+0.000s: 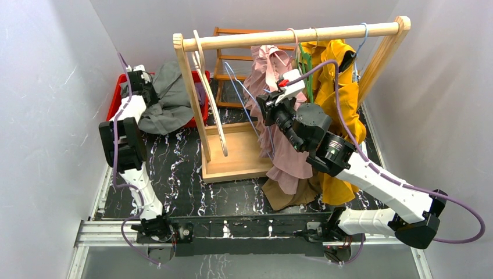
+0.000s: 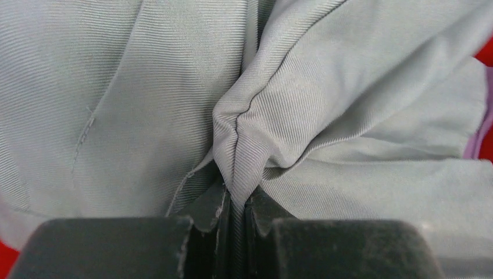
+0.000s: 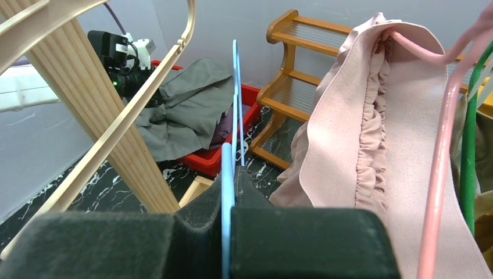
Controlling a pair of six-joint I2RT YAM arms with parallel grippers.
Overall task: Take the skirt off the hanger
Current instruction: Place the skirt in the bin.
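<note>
Left arm (image 1: 129, 113) is being held stretched out forward and to its own left, with the left gripper (image 1: 139, 78) tipped down at the red plastic bin (image 1: 116, 96). Its jaws are being pressed almost together on a raised fold of the grey fine-ribbed fabric skirt (image 2: 349, 104). The fold is being squeezed between the black fingertips (image 2: 206, 209), and cloth is spreading ahead of them and to both sides.

Right arm (image 1: 378, 180) is being held raised and bent, reaching forward below the round wooden rail (image 1: 290, 36). The right gripper (image 3: 229, 180) is being clamped tight on the thin light-blue hanger (image 3: 235, 104), which is rising straight up from between the pads.

The skirt is lying crumpled in the red bin and draping over its rim, off the blue hanger and well apart from it, far to the left of the right gripper.

Just right of the right gripper, a pink ruffled garment with a smooth elastic band (image 3: 360, 128) is being carried on a pink hanger (image 3: 447, 116), with a green hanger (image 3: 470, 145) beside that. To its left are a pale curved wooden hanger (image 3: 145, 75) and a grooved wooden post (image 3: 99, 116).
</note>
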